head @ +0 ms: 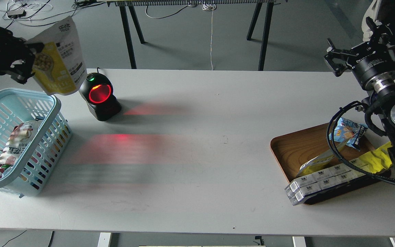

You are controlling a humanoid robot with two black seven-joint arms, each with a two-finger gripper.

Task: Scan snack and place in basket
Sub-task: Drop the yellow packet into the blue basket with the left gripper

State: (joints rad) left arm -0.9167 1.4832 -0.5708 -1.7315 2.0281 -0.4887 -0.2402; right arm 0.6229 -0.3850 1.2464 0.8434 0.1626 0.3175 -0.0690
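The snack, a flat pouch with a yellow lower body and a white printed top, hangs in the air at the far left. My left gripper is shut on its left edge and holds it above the far rim of the light blue basket. The basket stands at the table's left end with another packet inside. The black scanner glows red just right of the basket. My right gripper is raised at the far right, empty, its fingers spread.
A brown wooden tray at the right front holds a small blue packet, a long yellow wrapper and white boxed packs. Red scanner light falls on the white table. Black cables hang by my right arm.
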